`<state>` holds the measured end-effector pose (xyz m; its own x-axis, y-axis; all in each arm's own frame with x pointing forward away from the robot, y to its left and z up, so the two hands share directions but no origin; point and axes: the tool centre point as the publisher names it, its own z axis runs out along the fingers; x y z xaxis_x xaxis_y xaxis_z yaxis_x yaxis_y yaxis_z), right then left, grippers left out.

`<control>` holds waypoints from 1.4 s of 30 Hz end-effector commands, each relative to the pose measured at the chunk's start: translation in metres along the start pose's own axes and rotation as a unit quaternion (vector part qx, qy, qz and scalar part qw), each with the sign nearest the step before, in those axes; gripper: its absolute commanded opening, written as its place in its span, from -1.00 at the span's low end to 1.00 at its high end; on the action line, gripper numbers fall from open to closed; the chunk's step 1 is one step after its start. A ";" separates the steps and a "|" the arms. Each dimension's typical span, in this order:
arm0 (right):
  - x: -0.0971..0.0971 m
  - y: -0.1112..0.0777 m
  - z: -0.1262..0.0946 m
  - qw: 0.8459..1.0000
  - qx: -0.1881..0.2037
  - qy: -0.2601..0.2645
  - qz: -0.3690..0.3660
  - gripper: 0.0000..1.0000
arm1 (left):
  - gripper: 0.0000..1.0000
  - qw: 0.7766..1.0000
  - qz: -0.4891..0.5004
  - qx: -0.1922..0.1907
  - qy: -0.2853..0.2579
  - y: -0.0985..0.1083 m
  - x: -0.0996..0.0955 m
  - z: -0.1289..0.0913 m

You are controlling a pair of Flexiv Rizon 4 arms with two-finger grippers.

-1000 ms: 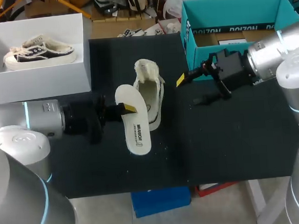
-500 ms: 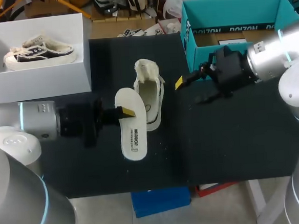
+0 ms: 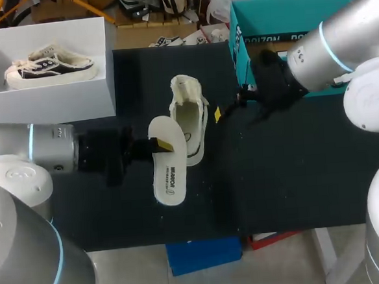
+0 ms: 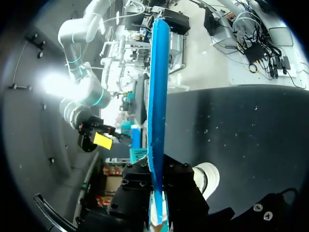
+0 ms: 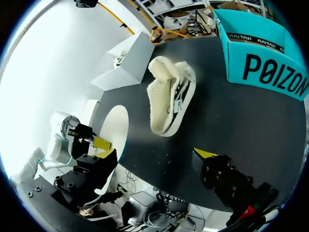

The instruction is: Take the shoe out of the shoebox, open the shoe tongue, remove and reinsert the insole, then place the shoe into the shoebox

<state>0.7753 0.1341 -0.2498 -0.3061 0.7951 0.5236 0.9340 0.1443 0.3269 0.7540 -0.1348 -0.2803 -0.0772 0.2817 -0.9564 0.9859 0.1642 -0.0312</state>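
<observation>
Where the head view looks down, the insole [image 3: 167, 166] is seen clamped by its side edge in the left gripper [image 3: 158, 144], beside the shoe [image 3: 189, 119]. The shoe lies on the black table [image 3: 276, 175], outside the white shoebox [image 3: 101, 89]. The right gripper [image 3: 221, 111] is held at the shoe's other side, jaws apart. In the left wrist view, the insole is shown edge-on, gripped from both sides. In the right wrist view, the shoe is found ahead of widely spread, empty fingers [image 5: 205, 153].
</observation>
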 end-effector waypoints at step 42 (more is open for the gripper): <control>-0.012 -0.075 -0.015 0.956 -0.171 -0.154 -0.179 1.00 | -1.00 1.000 -0.008 0.011 0.013 -0.002 0.005 0.006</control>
<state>0.7134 0.1090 -0.2693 -0.4791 0.8728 0.0937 0.6591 0.2871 0.6951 0.7530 -0.1381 -0.2877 -0.0963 0.2972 -0.9499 0.9879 0.1453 -0.0547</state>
